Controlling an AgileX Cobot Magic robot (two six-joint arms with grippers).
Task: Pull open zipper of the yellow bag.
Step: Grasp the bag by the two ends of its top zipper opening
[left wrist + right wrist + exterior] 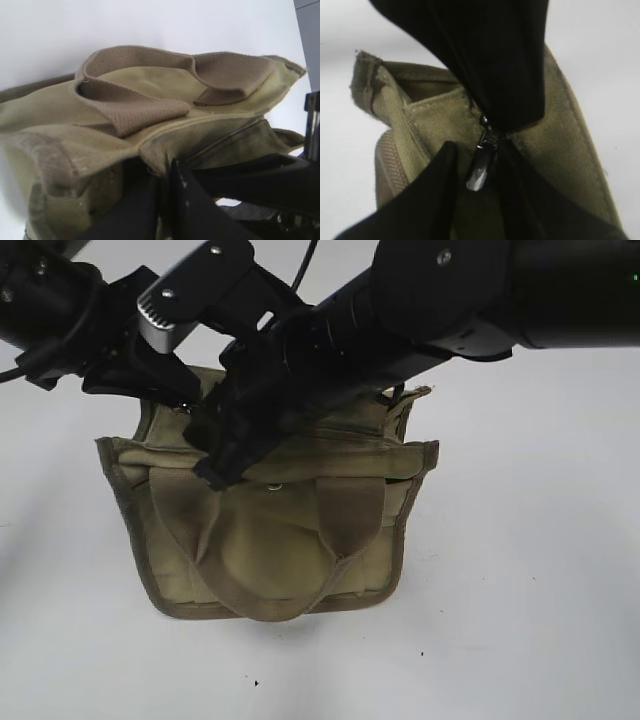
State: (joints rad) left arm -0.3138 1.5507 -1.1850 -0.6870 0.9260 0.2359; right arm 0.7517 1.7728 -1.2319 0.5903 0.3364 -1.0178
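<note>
The yellow bag [260, 550] stands upright on the white table, its front handle [240, 595] drooping down the face. My left gripper [164, 170] is shut on a fold of the bag's [50, 110] top edge, beside the zipper [235, 132] line. In the exterior view the left gripper [185, 400] sits at the bag's back left corner. My right gripper [215, 472] reaches across to the bag's top left. Its fingers [445, 165] stand apart on either side of the silver pull tab [479, 172]. That right gripper [476, 145] is open, with a gap left of the tab.
White tabletop [540, 570] surrounds the bag on all sides. A metal snap [275, 487] shows on the front below the top edge. The thick right arm [450, 290] crosses above the bag's rear. The left arm's dark fingers [485, 60] fill the top of the right wrist view.
</note>
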